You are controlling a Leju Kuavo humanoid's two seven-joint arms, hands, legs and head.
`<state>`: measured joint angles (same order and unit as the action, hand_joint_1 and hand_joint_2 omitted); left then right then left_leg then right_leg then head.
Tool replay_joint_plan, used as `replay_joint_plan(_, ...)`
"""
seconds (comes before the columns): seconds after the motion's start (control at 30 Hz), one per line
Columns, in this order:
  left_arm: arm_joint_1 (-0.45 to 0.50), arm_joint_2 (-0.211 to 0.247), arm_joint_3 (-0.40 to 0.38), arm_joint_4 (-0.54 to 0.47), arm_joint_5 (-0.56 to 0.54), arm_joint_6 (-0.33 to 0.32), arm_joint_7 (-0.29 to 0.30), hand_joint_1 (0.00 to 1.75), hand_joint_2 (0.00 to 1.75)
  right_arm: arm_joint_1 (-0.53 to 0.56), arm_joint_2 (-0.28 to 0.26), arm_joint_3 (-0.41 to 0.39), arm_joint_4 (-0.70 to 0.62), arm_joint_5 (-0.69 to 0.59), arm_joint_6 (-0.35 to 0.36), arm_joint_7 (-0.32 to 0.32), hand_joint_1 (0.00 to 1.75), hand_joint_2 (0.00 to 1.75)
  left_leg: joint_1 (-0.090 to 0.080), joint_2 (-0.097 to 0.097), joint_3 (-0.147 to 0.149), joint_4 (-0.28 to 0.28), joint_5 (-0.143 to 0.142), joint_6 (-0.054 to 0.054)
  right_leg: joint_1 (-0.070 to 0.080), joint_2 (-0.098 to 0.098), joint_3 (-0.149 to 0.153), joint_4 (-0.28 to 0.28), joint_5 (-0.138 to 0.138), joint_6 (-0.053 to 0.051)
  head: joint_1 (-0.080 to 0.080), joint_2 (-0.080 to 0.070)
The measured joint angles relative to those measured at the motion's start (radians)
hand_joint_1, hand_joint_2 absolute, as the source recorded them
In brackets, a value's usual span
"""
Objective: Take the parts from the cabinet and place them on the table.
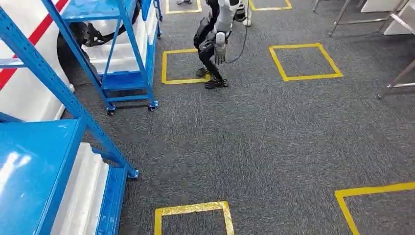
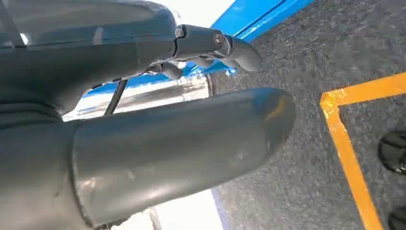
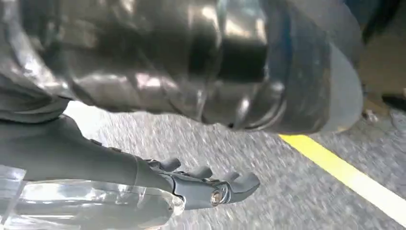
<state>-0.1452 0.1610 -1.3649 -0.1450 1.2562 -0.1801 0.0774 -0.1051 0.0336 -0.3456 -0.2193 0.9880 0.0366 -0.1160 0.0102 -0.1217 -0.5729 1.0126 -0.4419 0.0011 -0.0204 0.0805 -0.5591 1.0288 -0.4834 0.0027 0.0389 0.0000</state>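
Chrome-bright metal shows between the left hand's (image 2: 158,110) thumb and its fingers (image 2: 234,48); you can take this as background by the rack, and the fingers are open, so I judge the hand empty.

On the right hand (image 3: 143,187) a glossy, glassy-looking piece, part of the hand itself (image 3: 95,206), lies along the palm side; the fingers (image 3: 230,187) stand open, so this hand too looks empty, though blur softens the view. Its length follows the hand, the rounded end toward the fingertips.

In the head view you look down on grey carpet, yellow tape squares (image 1: 183,66) and blue racks (image 1: 122,78) to the left, with another robot (image 1: 215,39) standing farther off; no bench appears ahead. I judge that no part is being carried, with both hands open and empty.
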Motion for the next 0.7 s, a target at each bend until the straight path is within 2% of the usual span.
replay_joint_plan(0.07,0.004,0.000,0.000,0.000,0.000,0.000,0.000,0.00,0.00,-0.004,0.000,0.000,0.000,0.000,0.000,0.000,0.00,0.00,0.005,-0.022,-0.007,-0.007,0.003,-0.015,0.007,-0.019,0.003,-0.002,0.000,-0.010,0.000,0.000)
replay_joint_plan(0.1,0.006,0.002,0.000,0.000,0.000,0.000,0.000,0.00,0.00,-0.003,0.000,0.000,0.000,0.000,0.000,0.000,0.00,0.00,0.007,-0.021,-0.008,0.003,0.000,-0.019,-0.004,-0.038,0.007,-0.015,0.008,-0.021,0.000,0.000)
replay_joint_plan(0.13,0.007,0.000,0.000,0.000,0.000,0.000,0.000,0.00,0.00,-0.003,0.000,0.000,0.000,0.000,0.000,0.000,0.00,0.00,0.003,0.038,-0.020,0.029,-0.017,-0.018,0.000,-0.051,0.010,-0.021,0.008,-0.029,0.000,0.000)
replay_joint_plan(0.17,0.004,0.000,0.000,0.000,0.000,-0.002,0.000,0.00,0.00,-0.003,0.000,0.000,0.000,0.000,0.000,-0.001,0.00,0.00,0.002,0.082,-0.048,0.086,-0.056,-0.021,0.003,-0.065,0.011,-0.021,0.008,-0.038,0.000,0.000)
replay_joint_plan(0.2,0.001,0.000,0.000,0.000,0.000,-0.001,0.000,0.00,0.00,-0.002,0.000,0.000,0.000,0.000,0.000,-0.001,0.00,0.00,0.003,0.103,-0.084,0.160,-0.096,-0.025,0.007,-0.079,0.011,-0.021,0.007,-0.039,-0.001,0.000)
replay_joint_plan(0.23,-0.001,0.000,0.000,0.000,0.000,-0.001,-0.001,0.00,0.00,0.001,0.000,0.000,0.000,0.000,0.000,-0.001,0.00,0.00,0.005,0.110,-0.125,0.246,-0.135,-0.028,0.010,-0.096,0.011,-0.021,0.006,-0.041,0.000,0.000)
replay_joint_plan(0.27,-0.001,0.000,0.000,0.000,0.000,-0.001,0.000,0.00,0.00,0.002,0.000,0.000,0.000,0.000,0.000,0.000,0.00,0.00,0.006,0.113,-0.151,0.301,-0.151,-0.030,0.013,-0.112,0.011,-0.021,0.004,-0.042,0.000,0.000)
replay_joint_plan(0.3,0.002,0.000,0.000,0.000,0.000,-0.001,0.000,0.00,0.00,0.004,0.000,0.000,0.000,0.000,0.000,0.000,0.00,0.00,0.007,0.115,-0.157,0.313,-0.145,-0.032,0.014,-0.127,0.011,-0.020,0.003,-0.041,0.000,0.000)
replay_joint_plan(0.33,0.004,0.000,0.000,0.000,0.000,-0.001,0.000,0.00,0.00,0.003,0.000,0.000,0.000,0.000,0.000,0.000,0.00,0.00,0.009,0.117,-0.139,0.281,-0.118,-0.033,0.014,-0.139,0.011,-0.019,0.002,-0.040,0.000,0.000)
replay_joint_plan(0.37,0.005,0.000,0.000,0.000,0.000,-0.001,0.000,0.00,0.00,0.002,0.000,0.000,0.000,0.000,0.000,0.000,0.00,0.00,0.010,0.121,-0.100,0.209,-0.077,-0.033,0.014,-0.152,0.013,-0.018,-0.001,-0.038,0.000,0.000)
replay_joint_plan(0.4,0.005,0.000,0.000,0.000,0.000,-0.001,0.000,0.00,0.00,0.001,0.000,0.000,0.000,0.000,0.000,0.000,0.00,0.00,0.010,0.139,-0.047,0.116,-0.034,-0.031,0.015,-0.164,0.016,-0.016,-0.004,-0.034,0.000,0.000)
replay_joint_plan(0.43,0.003,0.000,0.000,0.000,0.000,-0.001,0.000,0.00,0.00,0.001,0.000,0.000,0.000,0.000,0.000,0.000,0.00,0.00,0.009,0.179,0.000,0.036,-0.010,-0.027,0.016,-0.175,0.020,-0.013,-0.008,-0.030,0.000,0.000)
replay_joint_plan(0.47,-0.001,0.000,0.000,0.000,0.001,-0.001,0.000,0.00,0.00,0.001,0.000,0.000,0.000,0.000,0.000,0.000,0.00,0.00,-0.004,0.199,0.009,0.011,-0.022,-0.017,0.024,-0.184,0.021,-0.007,-0.016,-0.021,0.000,0.000)
replay_joint_plan(0.5,-0.001,0.000,0.000,0.000,0.001,0.000,-0.001,0.00,0.00,0.001,0.000,0.000,0.000,0.000,0.000,0.000,0.00,0.00,-0.003,0.180,0.009,0.012,-0.018,-0.007,0.022,-0.193,0.022,-0.009,-0.015,-0.017,0.000,0.000)
replay_joint_plan(0.57,0.004,0.002,0.000,0.000,0.002,0.000,-0.001,0.00,0.00,-0.006,0.000,0.000,0.000,0.000,0.000,-0.001,0.00,0.00,-0.008,0.160,0.001,0.011,-0.017,0.003,0.018,-0.212,0.031,-0.014,-0.015,-0.008,0.000,0.000)
replay_joint_plan(0.6,0.006,0.002,0.000,0.000,0.002,0.000,-0.001,0.00,0.00,-0.007,0.000,0.000,-0.001,0.000,0.000,-0.001,0.00,0.00,-0.002,0.148,0.013,-0.002,-0.011,0.012,0.021,-0.219,0.034,-0.012,-0.020,0.001,0.000,0.000)
replay_joint_plan(0.63,0.007,0.002,0.000,0.000,0.003,0.000,-0.001,0.00,0.00,-0.007,0.000,0.000,-0.001,0.000,0.000,-0.001,0.00,0.00,0.001,0.139,0.017,-0.008,-0.005,0.017,0.012,-0.169,0.032,0.004,-0.033,0.008,0.000,0.000)
replay_joint_plan(0.67,0.004,0.002,0.000,0.000,0.003,0.000,-0.001,0.00,0.00,-0.005,0.000,0.000,-0.001,0.000,-0.001,-0.002,0.00,0.00,0.002,0.129,0.016,-0.010,-0.002,0.024,0.011,-0.119,0.008,0.051,-0.068,0.009,0.000,0.000)
replay_joint_plan(0.7,0.000,0.002,0.001,0.000,0.003,0.001,-0.001,0.00,0.00,-0.002,0.000,0.000,-0.001,0.000,-0.001,-0.002,0.00,0.00,0.001,0.121,0.013,-0.010,0.000,0.028,0.010,-0.097,-0.028,0.123,-0.109,0.009,0.000,0.000)
